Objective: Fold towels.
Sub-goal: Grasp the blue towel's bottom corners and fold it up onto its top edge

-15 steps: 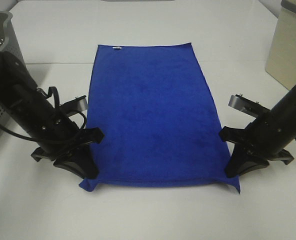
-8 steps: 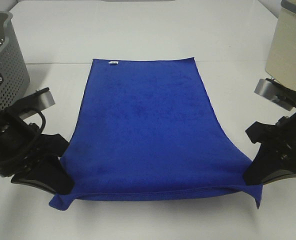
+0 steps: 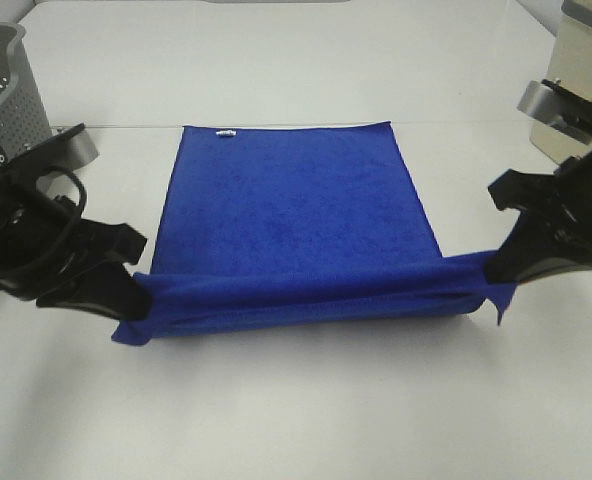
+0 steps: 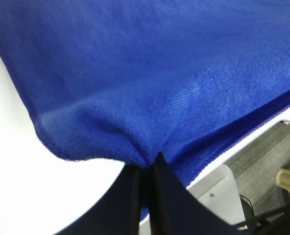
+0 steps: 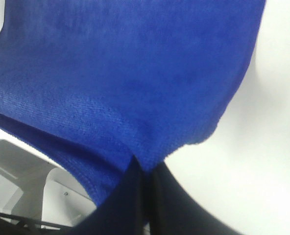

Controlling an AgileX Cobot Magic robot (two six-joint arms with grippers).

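Observation:
The royal-blue towel [image 3: 296, 215] lies on the white table [image 3: 296, 400], its far half flat, with a small white tag [image 3: 226, 133] at the far edge. Its near edge is lifted off the table and stretched between my two grippers, hanging in a fold. My left gripper [image 3: 128, 297] is shut on the near left corner. My right gripper [image 3: 498, 272] is shut on the near right corner. In the left wrist view the shut black fingers [image 4: 147, 188] pinch blue cloth [image 4: 145, 73]. The right wrist view shows the same: fingers [image 5: 142, 188] shut on cloth [image 5: 125, 73].
A grey perforated basket [image 3: 4, 85] stands at the far left behind the left arm. A beige box [image 3: 581, 85] stands at the far right behind the right arm. Bare white table lies in front of the towel.
Both grippers have lifted the towel's near corners and raised them mostly straight up. The near edge now hangs over the towel's near part.

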